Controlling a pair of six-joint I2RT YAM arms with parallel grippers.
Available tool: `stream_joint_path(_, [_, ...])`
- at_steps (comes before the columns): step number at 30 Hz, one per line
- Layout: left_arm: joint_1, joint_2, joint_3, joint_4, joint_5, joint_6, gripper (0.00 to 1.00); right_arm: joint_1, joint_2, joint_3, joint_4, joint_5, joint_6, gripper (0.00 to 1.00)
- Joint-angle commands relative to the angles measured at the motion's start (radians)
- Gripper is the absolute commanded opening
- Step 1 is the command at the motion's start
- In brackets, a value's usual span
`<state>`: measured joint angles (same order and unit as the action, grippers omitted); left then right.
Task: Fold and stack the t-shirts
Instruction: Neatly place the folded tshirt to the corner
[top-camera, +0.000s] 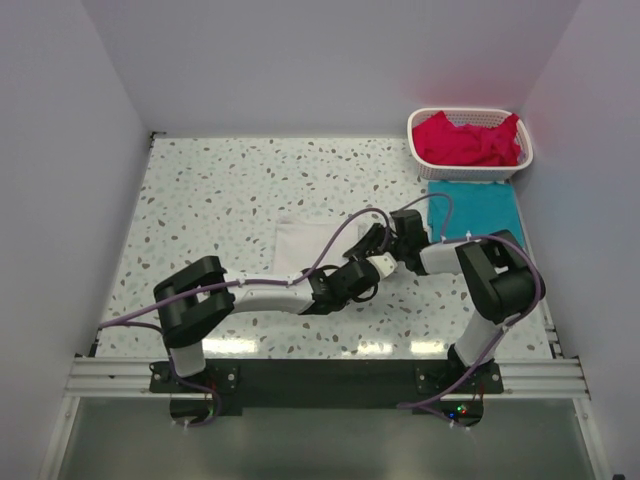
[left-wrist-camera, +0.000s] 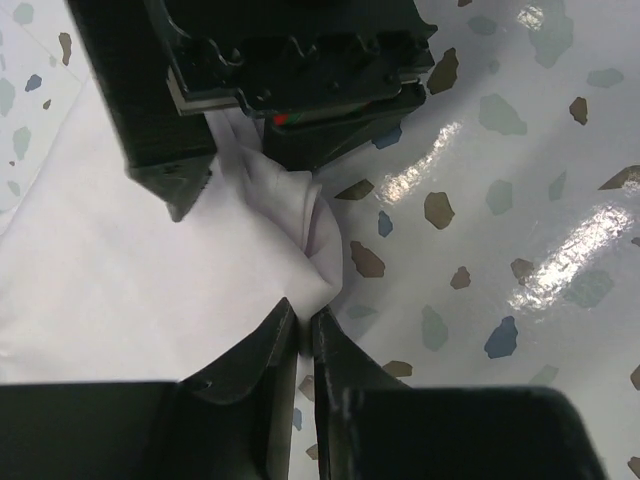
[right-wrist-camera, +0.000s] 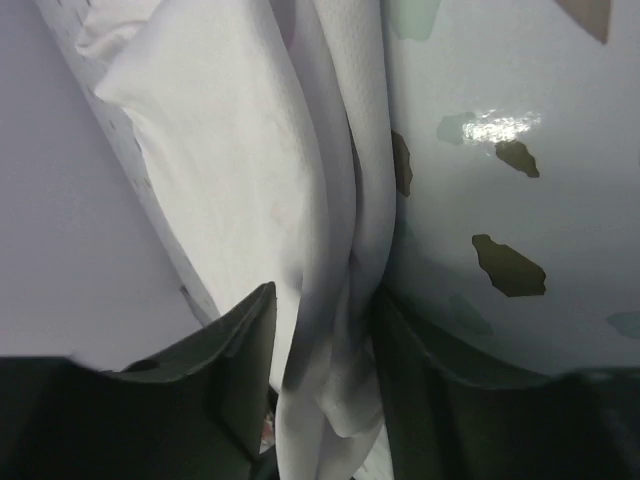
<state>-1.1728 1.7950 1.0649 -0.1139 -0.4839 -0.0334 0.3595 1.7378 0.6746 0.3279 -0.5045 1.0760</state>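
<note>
The white t-shirt (top-camera: 303, 243) lies partly folded at the middle of the table. Both grippers meet at its right edge. My left gripper (top-camera: 375, 268) is shut on a pinch of the white fabric, seen in the left wrist view (left-wrist-camera: 305, 322) with the shirt (left-wrist-camera: 120, 270) spread to the left. My right gripper (top-camera: 378, 240) faces it (left-wrist-camera: 250, 150) and is closing on a thick bunch of the same shirt (right-wrist-camera: 230, 150) between its fingers (right-wrist-camera: 322, 295). A folded teal t-shirt (top-camera: 477, 209) lies at the right. Red-pink t-shirts (top-camera: 462, 140) fill the basket.
The white lattice basket (top-camera: 428, 170) stands in the far right corner, just behind the teal shirt. White walls close in the table on the left, back and right. The speckled tabletop (top-camera: 210, 200) shows to the left of the white shirt.
</note>
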Motion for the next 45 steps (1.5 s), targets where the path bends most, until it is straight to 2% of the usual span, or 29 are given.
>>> stream_joint_path(1, [0.002,-0.029,-0.003,0.034,0.007,-0.023,0.16,0.024,0.051,0.006,-0.153,0.096,-0.076,0.46])
stream_joint_path(2, [0.002,-0.031,-0.003,0.033,0.008,-0.025,0.17,0.025,0.051,0.014,-0.162,0.101,-0.083,0.31])
stream_joint_path(4, [0.002,-0.032,0.001,0.028,0.014,-0.028,0.2,0.025,0.051,0.028,-0.19,0.109,-0.109,0.18])
stream_joint_path(5, [0.002,-0.036,0.004,0.023,0.015,-0.034,0.23,0.025,0.048,0.034,-0.207,0.113,-0.12,0.06])
stream_joint_path(6, [0.002,-0.036,0.007,0.011,0.018,-0.037,0.33,0.025,0.042,0.04,-0.246,0.132,-0.149,0.01])
stream_joint_path(8, [0.002,-0.048,0.023,-0.01,0.018,-0.059,0.45,0.024,0.032,0.066,-0.292,0.152,-0.181,0.0])
stream_joint_path(9, [0.002,-0.054,0.033,-0.057,0.015,-0.069,0.55,0.025,0.023,0.075,-0.338,0.161,-0.217,0.0])
stream_joint_path(12, [0.01,-0.1,0.098,-0.156,0.013,-0.114,0.68,0.025,-0.006,0.138,-0.479,0.213,-0.307,0.0])
stream_joint_path(15, [0.064,-0.169,0.127,-0.237,0.063,-0.14,0.76,0.025,-0.02,0.233,-0.645,0.291,-0.419,0.0])
stream_joint_path(17, [0.141,-0.224,0.159,-0.283,0.091,-0.17,0.81,0.025,-0.018,0.316,-0.725,0.357,-0.477,0.0])
stream_joint_path(18, [0.171,-0.239,0.188,-0.352,0.112,-0.178,0.88,0.025,-0.015,0.347,-0.813,0.382,-0.54,0.0])
stream_joint_path(21, [0.287,-0.296,0.23,-0.479,0.119,-0.189,1.0,0.025,-0.006,0.465,-0.97,0.483,-0.638,0.0])
stream_joint_path(23, [0.389,-0.345,0.219,-0.51,0.11,-0.198,1.0,0.025,-0.012,0.538,-1.024,0.561,-0.672,0.0])
stream_joint_path(26, [0.528,-0.43,0.123,-0.489,0.106,-0.27,1.0,0.024,-0.012,0.641,-1.121,0.653,-0.726,0.0])
stream_joint_path(29, [0.649,-0.499,-0.009,-0.428,0.191,-0.322,1.0,0.024,0.003,0.753,-1.205,0.793,-0.775,0.0])
stream_joint_path(32, [0.722,-0.552,-0.158,-0.359,0.244,-0.349,1.0,0.018,0.032,0.859,-1.271,0.905,-0.818,0.0])
stream_joint_path(36, [0.737,-0.589,-0.213,-0.379,0.189,-0.339,1.0,-0.039,0.06,0.934,-1.285,0.934,-0.828,0.0])
stream_joint_path(39, [0.737,-0.612,-0.221,-0.362,0.244,-0.332,1.0,-0.076,0.059,0.941,-1.253,0.913,-0.809,0.0])
stream_joint_path(45, [0.736,-0.625,-0.217,-0.392,0.157,-0.339,1.0,-0.16,0.046,0.944,-1.17,0.923,-0.824,0.0])
